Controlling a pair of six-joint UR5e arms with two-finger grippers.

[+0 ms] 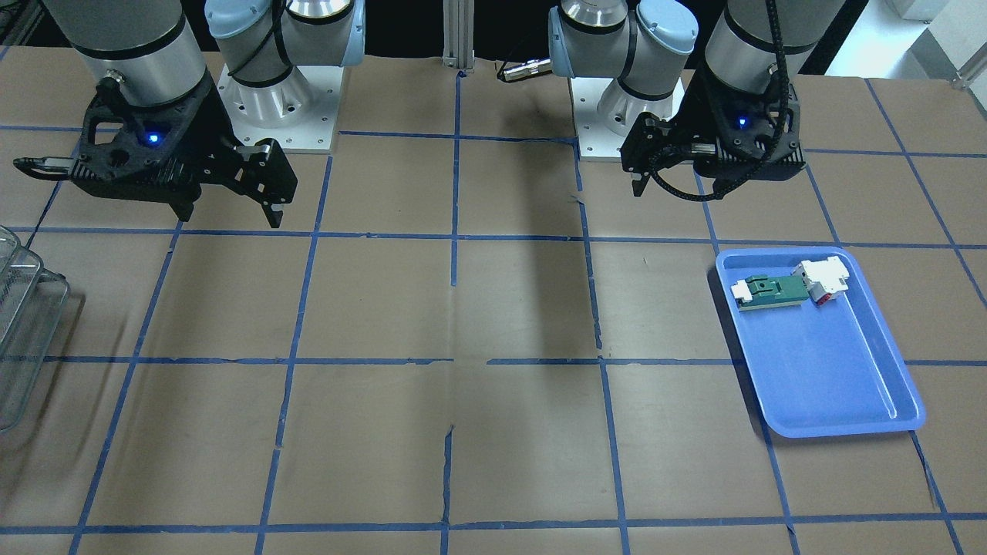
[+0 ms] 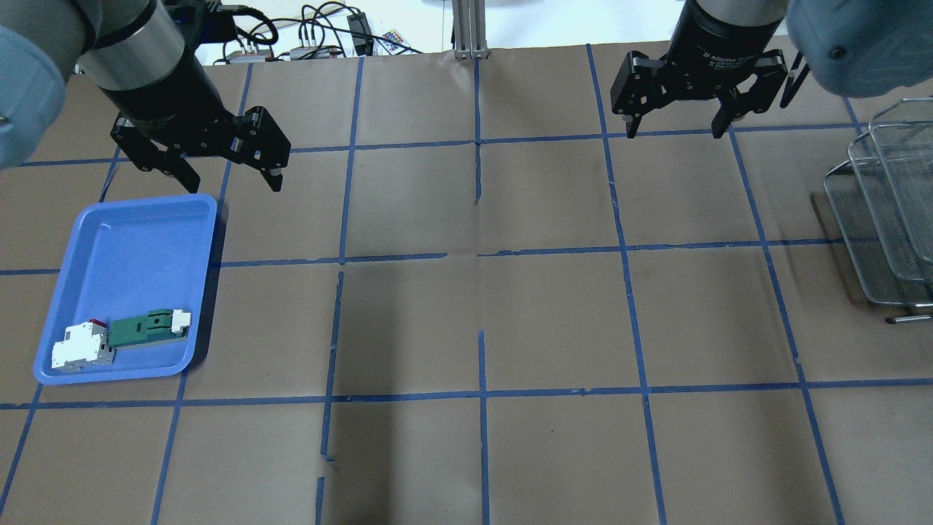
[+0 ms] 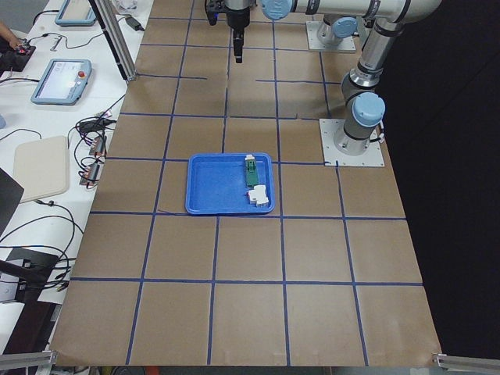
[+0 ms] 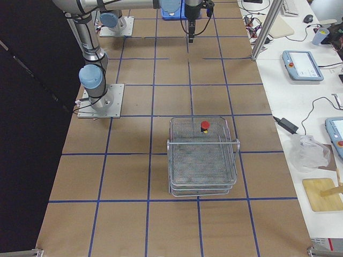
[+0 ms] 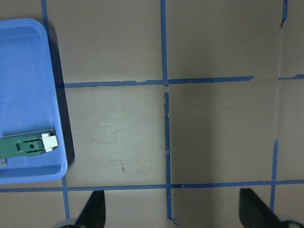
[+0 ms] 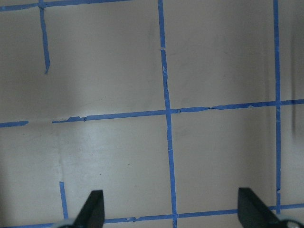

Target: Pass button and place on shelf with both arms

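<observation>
The button (image 4: 204, 126), with its red cap, sits on the top tier of the silver wire-mesh shelf (image 4: 202, 160), near the end closest to the arms. It shows only in the exterior right view. The shelf is partly seen at the overhead view's right edge (image 2: 885, 211) and the front view's left edge (image 1: 23, 324). My left gripper (image 2: 229, 177) is open and empty, above the table just beyond the blue tray; it also shows in its wrist view (image 5: 173, 213). My right gripper (image 2: 674, 131) is open and empty, high over the table left of the shelf; it also shows in the front view (image 1: 230, 216).
A blue plastic tray (image 2: 131, 248) lies on the robot's left side. It holds a green-and-white flat part (image 2: 146, 329) and a white block with red (image 2: 80, 348). Brown paper with blue tape lines covers the table. Tablets and cables lie past the far edge.
</observation>
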